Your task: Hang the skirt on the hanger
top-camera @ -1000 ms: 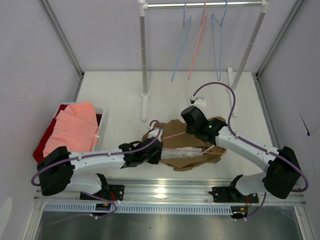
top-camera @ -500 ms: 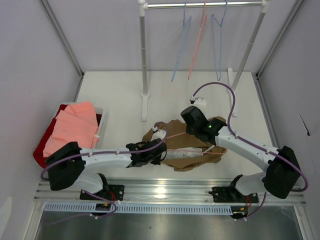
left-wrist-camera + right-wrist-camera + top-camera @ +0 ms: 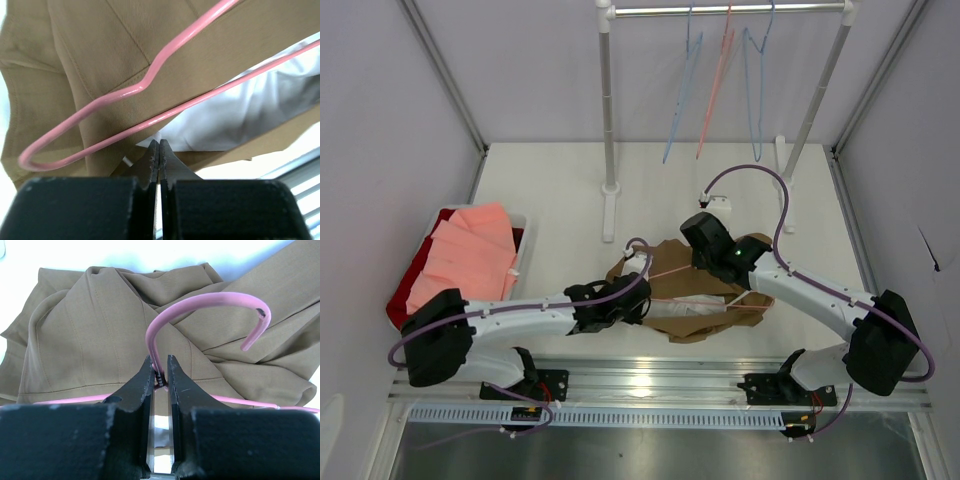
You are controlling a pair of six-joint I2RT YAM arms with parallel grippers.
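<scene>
Hanger [image 3: 210,297] over tan skirt [image 3: 75,340]

We see the skirt [image 3: 695,300] in plain tan-brown, its lining [image 3: 240,115] white, the hanger [image 3: 125,92] pale pink. Left of the skirt — salmon-pink folded garments [image 3: 470,255] over red cloth [image 3: 402,292]; beyond it, blue hangers [image 3: 679,105].

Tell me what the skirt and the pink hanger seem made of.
The skirt looks like woven cloth, matte tan, probably twill: fine diagonal ribs and stitched seams show. Its lining is smoother white fabric, fibre unclear. The hanger is a thin rod with glossy pink coating; the hook tip shows a dark core, so likely coated metal wire.
</scene>
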